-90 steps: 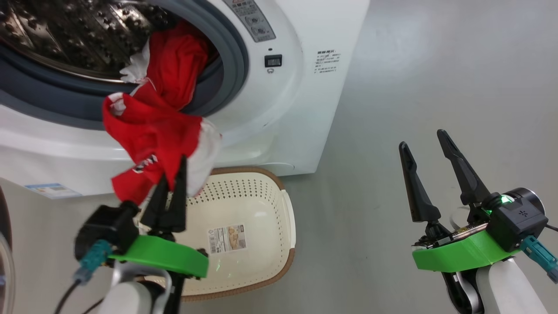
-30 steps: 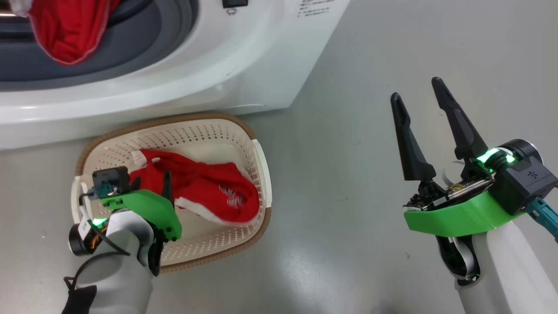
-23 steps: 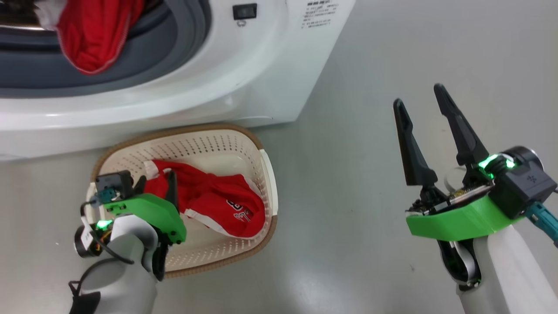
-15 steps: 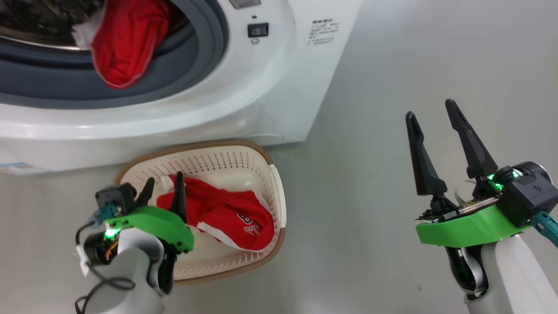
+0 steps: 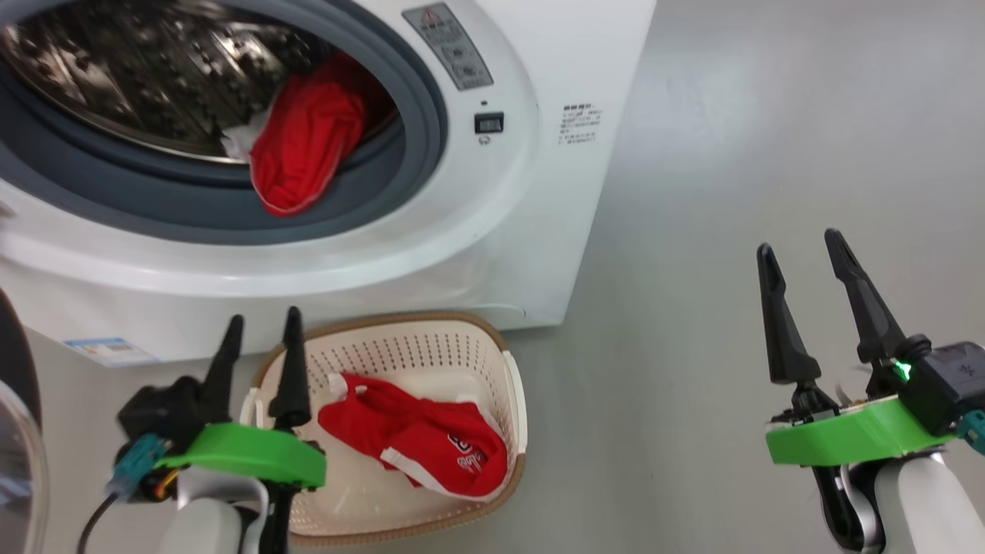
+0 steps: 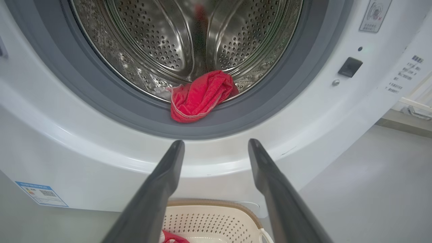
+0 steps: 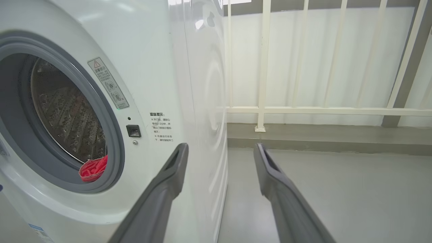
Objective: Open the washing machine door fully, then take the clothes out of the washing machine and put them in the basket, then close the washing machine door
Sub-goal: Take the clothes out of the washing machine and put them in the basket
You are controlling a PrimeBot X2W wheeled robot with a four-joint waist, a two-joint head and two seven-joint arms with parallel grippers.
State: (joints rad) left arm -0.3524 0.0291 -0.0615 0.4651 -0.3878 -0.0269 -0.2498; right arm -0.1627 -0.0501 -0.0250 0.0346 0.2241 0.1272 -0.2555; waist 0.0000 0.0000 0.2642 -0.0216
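L claw [image 5: 263, 317], wide & empty, shd go fwd, pinch red garment [image 5: 304, 150] where it droops over grey ring [image 5: 154, 208], lift clear to basket [image 5: 415, 350]; R claw [image 5: 799, 242] open, idle.

Floor [image 5: 731, 138]: smooth grey, slight sheen, soft diffuse light. Far side: cream-white railing [image 7: 303, 110], vertical bars joined by one horizontal rail, standing on a low grey kerb [image 7: 320, 135]. Behind the bars, a pale, evenly lit white surface [image 7: 303, 50]; curtain or wall, cannot tell. Dark upright post [image 7: 403, 67] at right.
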